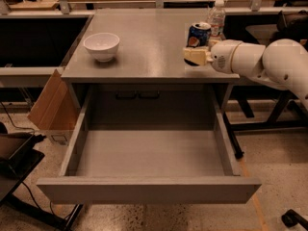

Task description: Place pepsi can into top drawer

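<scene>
The gripper (195,56) sits low over the right side of the grey table (144,37), at the end of a white arm (260,59) that reaches in from the right. The claw is closed, gripping the pepsi can. The pepsi can (198,33) is held upright in the gripper, just above the tabletop. A clear water bottle (217,17) stands just behind and to the right of the can. A white bowl (101,46) rests on the left part of the tabletop, well apart from the can. Below the tabletop, the top drawer (144,189) is pulled fully out, its grey floor bare. A cardboard box (48,105) leans beside the table's left side.
</scene>
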Robot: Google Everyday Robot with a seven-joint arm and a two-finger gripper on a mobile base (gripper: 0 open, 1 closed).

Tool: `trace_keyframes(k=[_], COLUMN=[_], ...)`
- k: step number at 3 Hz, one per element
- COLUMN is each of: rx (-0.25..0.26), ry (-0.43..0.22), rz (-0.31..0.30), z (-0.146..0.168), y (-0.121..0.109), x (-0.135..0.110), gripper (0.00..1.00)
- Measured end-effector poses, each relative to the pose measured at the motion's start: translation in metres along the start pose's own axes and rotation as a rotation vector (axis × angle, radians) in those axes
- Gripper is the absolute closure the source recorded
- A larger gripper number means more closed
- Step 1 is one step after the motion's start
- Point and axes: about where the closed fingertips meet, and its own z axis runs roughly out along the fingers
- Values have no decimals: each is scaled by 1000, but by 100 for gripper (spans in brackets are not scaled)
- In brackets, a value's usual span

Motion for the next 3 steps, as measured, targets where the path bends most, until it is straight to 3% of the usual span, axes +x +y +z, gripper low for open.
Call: trace_keyframes(k=[1, 2, 3], rx=[-81, -169, -253], ry=[1, -16, -41], rz=[-19, -21, -57], z=[-3, -13, -31], y=[29, 56, 79], x=[-5, 25, 72], gripper=[100, 100, 100])
